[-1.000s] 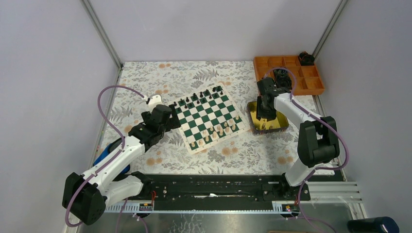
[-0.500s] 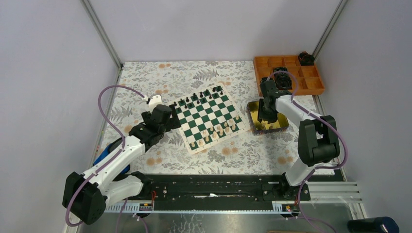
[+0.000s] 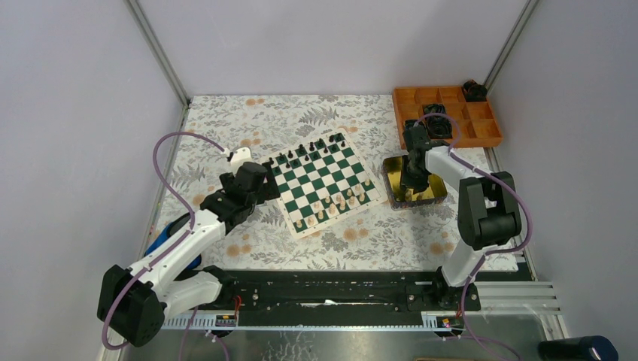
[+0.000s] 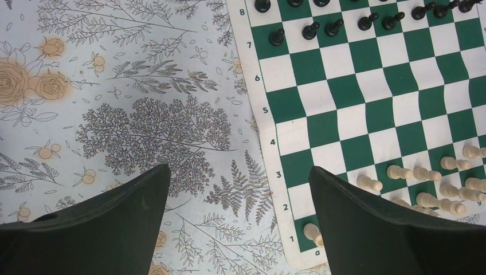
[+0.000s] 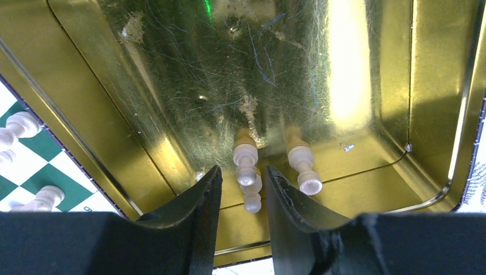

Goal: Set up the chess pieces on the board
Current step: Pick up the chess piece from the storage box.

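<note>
The board [image 3: 314, 174] lies mid-table, with black chess pieces [image 3: 305, 150] along its far edge and cream-white ones [image 3: 338, 203] along its near edge. My right gripper [image 3: 412, 180] reaches down into a gold tin [image 3: 391, 184]. In the right wrist view it [image 5: 243, 170] is open, its jaws narrow on either side of an upright white pawn [image 5: 245, 154], with a small gap on each side. A white rook [image 5: 302, 160] stands just right of the right finger. My left gripper [image 4: 239, 169] hangs wide open over the tablecloth by the board's [image 4: 355, 103] left border, holding nothing.
An orange compartment tray [image 3: 481, 131] with black items [image 3: 440, 116] sits at the back right, behind the tin. The tin's shiny walls [image 5: 435, 86] close in around the right gripper. A blue object [image 3: 162, 244] lies under the left arm.
The right gripper has sunk lower into the tin and its jaws have narrowed around the pawn. The left arm has not moved.
</note>
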### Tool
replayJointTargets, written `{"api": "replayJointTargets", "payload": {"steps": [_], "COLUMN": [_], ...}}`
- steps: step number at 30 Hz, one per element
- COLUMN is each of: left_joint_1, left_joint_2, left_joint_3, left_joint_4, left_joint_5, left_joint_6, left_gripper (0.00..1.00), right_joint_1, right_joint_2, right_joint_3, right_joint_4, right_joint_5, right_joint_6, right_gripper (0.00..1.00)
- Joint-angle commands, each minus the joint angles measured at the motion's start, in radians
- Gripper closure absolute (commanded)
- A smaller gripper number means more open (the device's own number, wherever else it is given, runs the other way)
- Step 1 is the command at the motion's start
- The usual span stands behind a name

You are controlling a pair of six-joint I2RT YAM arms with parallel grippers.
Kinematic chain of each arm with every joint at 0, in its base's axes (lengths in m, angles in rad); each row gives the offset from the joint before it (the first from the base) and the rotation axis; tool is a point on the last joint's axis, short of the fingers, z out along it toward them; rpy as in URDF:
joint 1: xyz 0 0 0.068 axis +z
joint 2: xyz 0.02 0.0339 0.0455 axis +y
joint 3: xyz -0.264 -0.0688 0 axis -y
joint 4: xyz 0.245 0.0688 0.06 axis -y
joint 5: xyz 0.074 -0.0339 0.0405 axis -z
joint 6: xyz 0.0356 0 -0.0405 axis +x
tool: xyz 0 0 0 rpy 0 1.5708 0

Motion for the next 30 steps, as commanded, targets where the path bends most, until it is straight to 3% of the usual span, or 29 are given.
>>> {"api": "replayJointTargets", "payload": {"steps": [1,9,15,30], "left_joint_1": [-0.004,-0.004,-0.004,-0.004], "left_joint_2": [0.009,0.016,0.017,0.002], "left_joint_3": [0.000,0.003,0.003,0.002], "left_joint_4": [0.026,0.030,0.032,0.035], "left_joint_5": [-0.008,-0.003,0.001,-0.002], "left_joint_6": [0.012,0.016,0.020,0.019], "left_gripper": [0.01,0.01,0.01,0.01], "right_joint_1": [-0.010,-0.012,-0.012,0.035], "right_joint_2": [0.011,0.023,-0.004,-0.089], "right_joint_3": [0.024,0.023,0.037,0.187], "right_joint_4": [0.011,0.012,-0.002,-0.072], "right_joint_5": [-0.013,-0.009,0.003,-0.022], "right_joint_6": [0.002,0.002,-0.002,-0.029], "right_gripper": [0.61,0.77,1.00,1.00]}}
